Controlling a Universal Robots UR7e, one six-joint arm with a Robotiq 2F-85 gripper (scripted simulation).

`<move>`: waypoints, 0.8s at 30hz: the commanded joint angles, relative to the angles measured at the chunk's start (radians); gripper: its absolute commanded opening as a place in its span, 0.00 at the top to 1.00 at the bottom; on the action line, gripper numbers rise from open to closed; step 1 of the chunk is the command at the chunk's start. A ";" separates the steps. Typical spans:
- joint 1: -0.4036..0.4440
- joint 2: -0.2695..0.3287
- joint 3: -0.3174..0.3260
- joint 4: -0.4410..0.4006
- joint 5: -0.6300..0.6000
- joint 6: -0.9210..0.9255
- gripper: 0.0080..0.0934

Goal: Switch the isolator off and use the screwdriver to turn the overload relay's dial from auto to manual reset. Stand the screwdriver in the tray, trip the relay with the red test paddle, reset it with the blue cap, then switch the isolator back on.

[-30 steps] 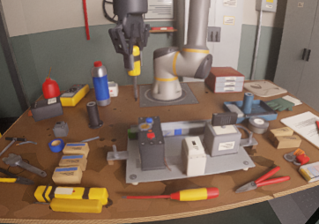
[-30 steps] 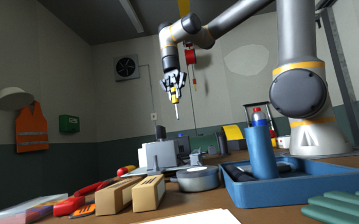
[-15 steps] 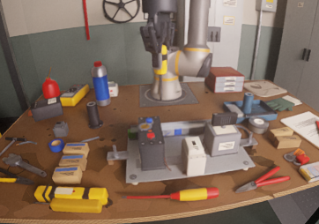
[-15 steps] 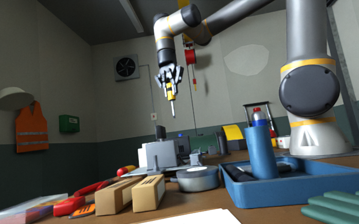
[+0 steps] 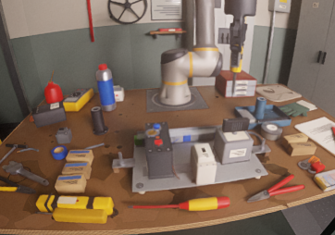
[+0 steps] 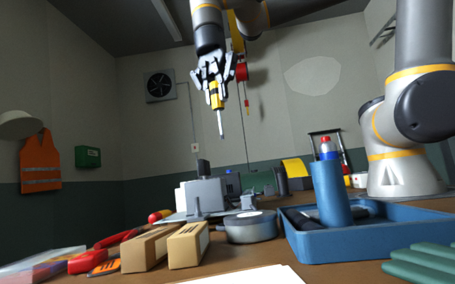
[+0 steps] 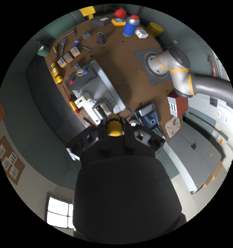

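The yellow-and-black screwdriver (image 6: 216,100) hangs blade down high above the right part of the bench, its handle clamped between the fingers of my gripper (image 6: 214,84), which is closed on it. Below and to the right lies the blue tray (image 6: 370,228) with an upright blue tube (image 6: 331,192). On the grey base plate (image 5: 199,161) at mid-bench stand the overload relay (image 5: 157,147), with its yellow dial (image 7: 80,72), blue cap (image 5: 157,126) and red paddle (image 5: 158,142), and the isolator (image 5: 233,143) with a black handle.
A red drawer box (image 5: 236,83) sits behind the tray by the robot base (image 5: 178,92). A second, red-and-yellow screwdriver (image 5: 194,204) and red pliers (image 5: 276,188) lie along the front edge. Cardboard boxes, a tape roll (image 6: 250,225) and papers crowd the right side.
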 commanded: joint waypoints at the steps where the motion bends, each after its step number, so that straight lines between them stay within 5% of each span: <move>1: 0.027 -0.004 0.002 0.000 0.000 0.026 1.00; 14: 0.385 -0.053 0.039 0.013 -0.001 0.386 1.00; 24: 0.553 -0.075 0.056 0.019 -0.001 0.555 1.00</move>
